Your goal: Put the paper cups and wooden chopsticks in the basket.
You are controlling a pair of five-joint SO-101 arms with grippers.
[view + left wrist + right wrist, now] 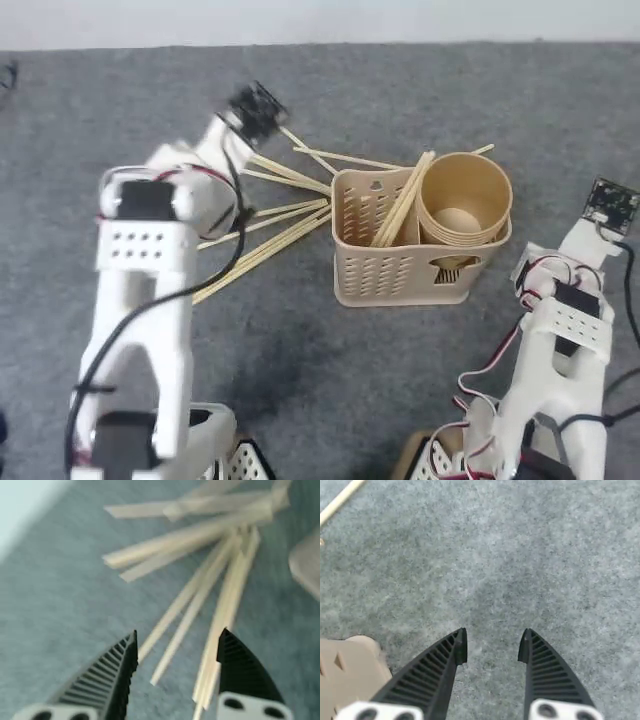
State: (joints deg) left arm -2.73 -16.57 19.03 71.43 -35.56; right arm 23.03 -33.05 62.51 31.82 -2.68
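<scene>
Currently left gripper (179, 632) is held open over the loose chopsticks (270, 252) fanned beside the basket (395, 272), likely staged for a pickup; paper cups (463, 205) are already nested inside, right gripper (494, 631) is parked open nearby

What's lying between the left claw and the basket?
Loose pale wooden chopsticks, fanned out on the grey carpet; the high view shows it.
</scene>
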